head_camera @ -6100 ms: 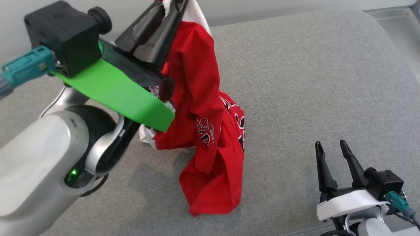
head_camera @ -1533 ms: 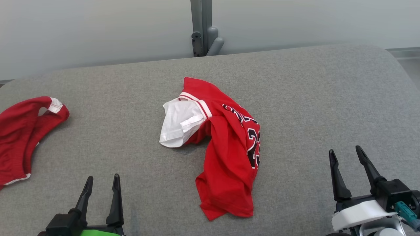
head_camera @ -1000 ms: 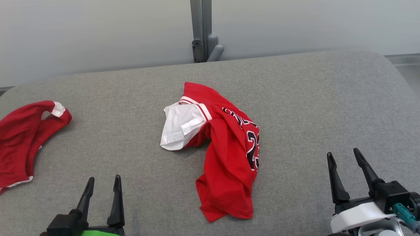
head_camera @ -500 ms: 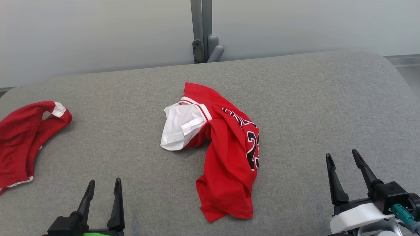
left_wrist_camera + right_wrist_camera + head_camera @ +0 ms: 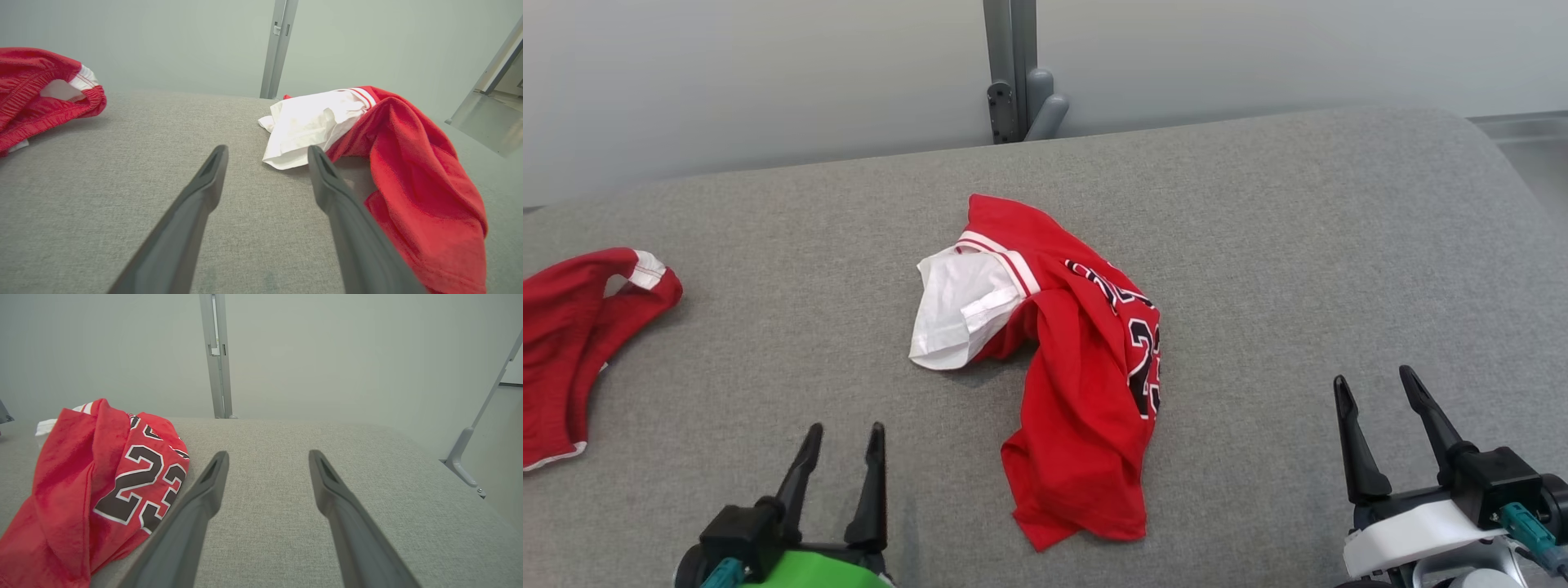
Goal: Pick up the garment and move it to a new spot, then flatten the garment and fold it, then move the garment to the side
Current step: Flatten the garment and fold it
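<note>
The garment (image 5: pixel 1086 384), a red jersey with a white sleeve and black "23" lettering, lies crumpled in the middle of the grey cushioned surface (image 5: pixel 1298 245). My left gripper (image 5: pixel 845 437) stands open at the lower left, short of the jersey, with nothing between its fingers. In the left wrist view the jersey (image 5: pixel 416 183) lies just ahead and to the right of the open left gripper (image 5: pixel 267 155). At the lower right, my right gripper (image 5: pixel 1372 384) is open and empty, apart from the cloth. The right wrist view shows the jersey (image 5: pixel 98 486) to the left of the open right gripper (image 5: pixel 267 457).
A second red garment with white trim (image 5: pixel 572 335) lies at the far left edge of the surface, also in the left wrist view (image 5: pixel 36 94). A grey metal post (image 5: pixel 1010 73) stands behind the surface against a pale wall. The surface's right edge drops to the floor.
The left gripper has moved up and to the right, toward the jersey. The whole picture has shifted slightly, so the camera moved. The jersey lies as before.
</note>
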You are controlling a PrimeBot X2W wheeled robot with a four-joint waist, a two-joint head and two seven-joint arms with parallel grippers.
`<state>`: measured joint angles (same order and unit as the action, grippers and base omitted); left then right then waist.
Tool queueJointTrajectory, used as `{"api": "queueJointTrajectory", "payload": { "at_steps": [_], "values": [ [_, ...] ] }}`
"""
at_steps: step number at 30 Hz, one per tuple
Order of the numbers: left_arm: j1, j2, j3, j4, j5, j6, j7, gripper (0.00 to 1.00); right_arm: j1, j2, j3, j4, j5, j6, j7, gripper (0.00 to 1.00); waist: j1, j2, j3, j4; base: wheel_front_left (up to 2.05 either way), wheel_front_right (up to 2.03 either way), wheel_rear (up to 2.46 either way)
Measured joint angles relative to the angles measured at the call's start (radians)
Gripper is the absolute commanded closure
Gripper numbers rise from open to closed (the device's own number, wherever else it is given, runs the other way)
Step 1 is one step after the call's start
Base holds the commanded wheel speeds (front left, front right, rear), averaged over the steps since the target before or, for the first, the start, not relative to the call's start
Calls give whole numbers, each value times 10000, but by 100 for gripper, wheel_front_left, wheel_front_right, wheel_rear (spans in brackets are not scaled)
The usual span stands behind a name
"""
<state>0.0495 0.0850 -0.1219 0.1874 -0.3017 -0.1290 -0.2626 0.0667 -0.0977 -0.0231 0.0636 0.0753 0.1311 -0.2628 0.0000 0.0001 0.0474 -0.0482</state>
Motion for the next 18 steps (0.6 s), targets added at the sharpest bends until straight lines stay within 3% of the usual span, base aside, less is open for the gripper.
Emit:
{"api": "queueJointTrajectory", "payload": {
  "at_steps": [10,18],
  "values": [
    [-1449,36,-1795,836,-1166,0,0,0,-279,105,10,-23,12,0,0,0,0,0,466,-365,0,0,0],
    [-2909,316,-2230,2709,-1191,0,15,0,-437,211,33,13,38,0,0,0,0,0,800,-710,0,0,0]
  ]
}}
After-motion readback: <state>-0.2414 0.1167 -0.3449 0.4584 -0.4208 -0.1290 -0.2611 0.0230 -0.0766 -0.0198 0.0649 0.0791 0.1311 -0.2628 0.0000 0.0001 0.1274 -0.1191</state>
